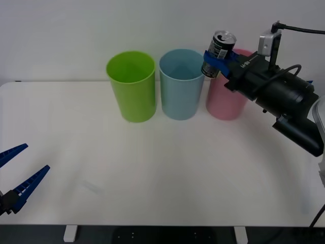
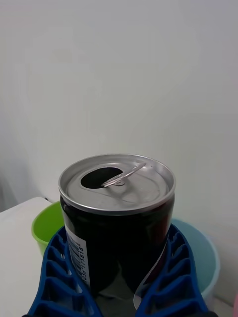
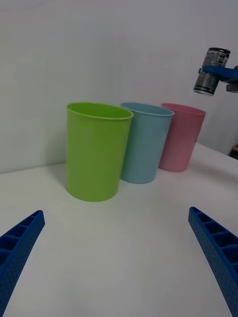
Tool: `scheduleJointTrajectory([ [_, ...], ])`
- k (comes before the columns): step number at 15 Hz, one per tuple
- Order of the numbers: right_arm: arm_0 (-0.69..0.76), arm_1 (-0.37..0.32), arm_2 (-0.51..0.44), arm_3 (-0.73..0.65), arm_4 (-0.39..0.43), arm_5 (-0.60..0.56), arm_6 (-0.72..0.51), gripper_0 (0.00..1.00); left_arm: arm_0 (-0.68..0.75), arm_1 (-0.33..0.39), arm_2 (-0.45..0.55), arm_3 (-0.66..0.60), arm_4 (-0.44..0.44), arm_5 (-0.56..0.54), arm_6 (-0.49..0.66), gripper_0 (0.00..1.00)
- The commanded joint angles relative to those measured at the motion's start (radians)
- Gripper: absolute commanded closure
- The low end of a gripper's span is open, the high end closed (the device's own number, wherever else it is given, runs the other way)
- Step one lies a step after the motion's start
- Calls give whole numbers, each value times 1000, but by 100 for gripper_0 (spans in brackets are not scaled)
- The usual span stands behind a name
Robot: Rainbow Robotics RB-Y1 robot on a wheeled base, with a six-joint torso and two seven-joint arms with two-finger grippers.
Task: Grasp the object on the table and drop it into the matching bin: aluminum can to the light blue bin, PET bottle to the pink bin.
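3 bins stand in a row at the back of the table; the can is above the right 2.

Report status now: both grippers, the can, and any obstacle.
Right gripper shut on can, high between blue bin and pink bin. Left gripper open, low. No obstacle.

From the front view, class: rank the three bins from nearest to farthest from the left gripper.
1. Lime green bin, leftmost of the row, nearest the left gripper at the table's near left edge.
2. Light blue bin, in the middle.
3. Pink bin, rightmost, behind the can-holding right gripper.
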Motion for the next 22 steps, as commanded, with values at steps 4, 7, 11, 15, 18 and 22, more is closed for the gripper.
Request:
scheduleJointTrajectory([
  [4,-203,52,3,246,73,4,8,100,0,0,0,0,0,0,0,0],
  [7,-281,83,3,345,103,26,21,100,0,0,0,0,0,0,0,0],
  [11,-366,129,3,469,143,70,39,100,0,0,0,0,0,0,0,0],
  [15,-432,173,12,565,152,149,67,100,0,0,0,0,0,0,0,0],
  [18,-439,182,18,585,152,178,81,100,0,0,0,0,0,0,0,0],
  [22,-439,182,18,585,152,178,90,97,0,0,0,0,0,0,0,0],
])
